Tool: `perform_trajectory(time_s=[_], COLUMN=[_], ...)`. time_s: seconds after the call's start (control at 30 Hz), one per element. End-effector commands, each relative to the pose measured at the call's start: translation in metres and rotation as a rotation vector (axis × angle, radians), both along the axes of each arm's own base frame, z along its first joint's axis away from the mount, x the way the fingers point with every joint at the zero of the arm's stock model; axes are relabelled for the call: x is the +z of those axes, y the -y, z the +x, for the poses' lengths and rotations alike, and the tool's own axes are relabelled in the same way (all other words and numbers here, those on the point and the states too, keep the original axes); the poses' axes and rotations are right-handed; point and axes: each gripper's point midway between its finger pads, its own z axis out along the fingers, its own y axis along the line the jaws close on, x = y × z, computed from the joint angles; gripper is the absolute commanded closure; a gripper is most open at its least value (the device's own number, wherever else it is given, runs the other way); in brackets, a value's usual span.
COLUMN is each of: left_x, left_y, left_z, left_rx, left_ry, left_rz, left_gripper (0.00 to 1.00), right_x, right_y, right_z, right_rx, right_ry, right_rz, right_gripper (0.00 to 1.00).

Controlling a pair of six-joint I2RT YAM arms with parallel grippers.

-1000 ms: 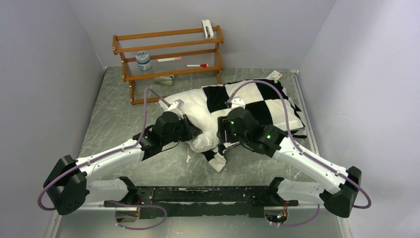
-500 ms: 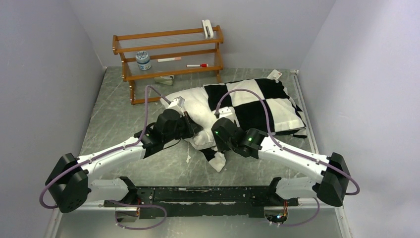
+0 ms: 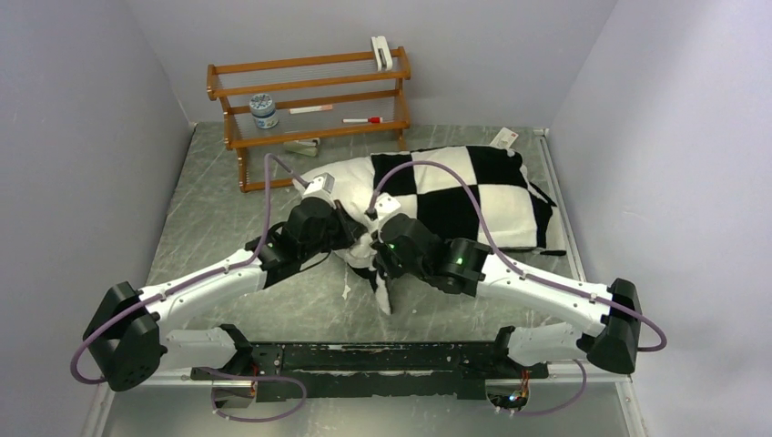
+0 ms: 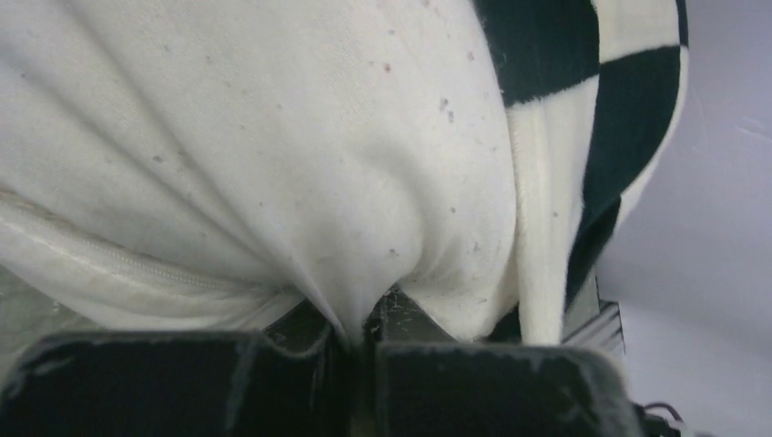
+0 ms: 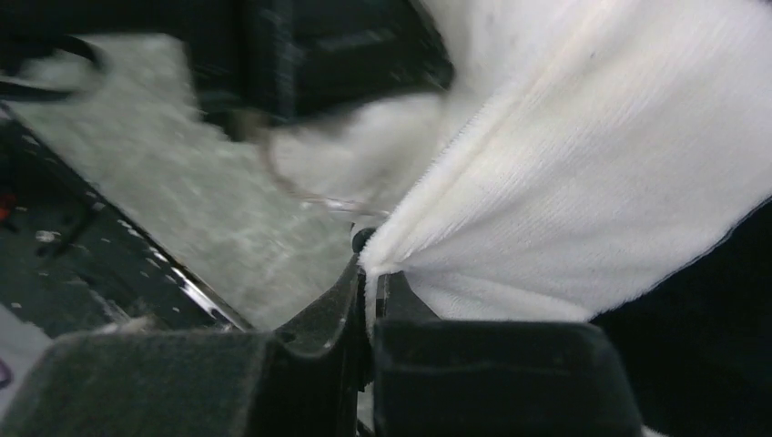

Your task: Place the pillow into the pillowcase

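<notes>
White pillow [image 3: 350,177] mostly inside pillowcase [image 3: 473,187] (mid-stuffing). Both closed tight: left end effector [image 4: 364,314] on pillow, right end effector [image 5: 369,273] on pillowcase hem; next, pull hem over bare end.

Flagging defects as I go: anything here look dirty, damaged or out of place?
Minor only: the pillow is dotted with small dark and reddish specks, like dirt or lint. Nothing looks spilled or torn; its left end sticks out of the pillowcase.
</notes>
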Motion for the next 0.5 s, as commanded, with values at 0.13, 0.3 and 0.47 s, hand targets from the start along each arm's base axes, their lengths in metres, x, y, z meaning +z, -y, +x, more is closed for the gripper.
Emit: perform_trajectory(time_s=[0.13, 0.3, 0.47], left_x=[0.020, -0.025, -0.037], left_y=[0.019, 0.024, 0.026], left_z=[0.001, -0.019, -0.034], left_rx=[0.019, 0.016, -0.035], left_ry=[0.068, -0.012, -0.064], left_rz=[0.010, 0.027, 0.018], left_gripper=[0.95, 0.95, 0.95], right_x=[0.124, 0.097, 0.055], right_y=[-0.097, -0.083, -0.036], right_z=[-0.042, -0.059, -0.035], right_rx=[0.325, 0.280, 0.004], right_ry=[0.123, 0.039, 0.020], right_rz=[0.524, 0.692, 0.595], right_gripper=[1.00, 1.00, 0.95])
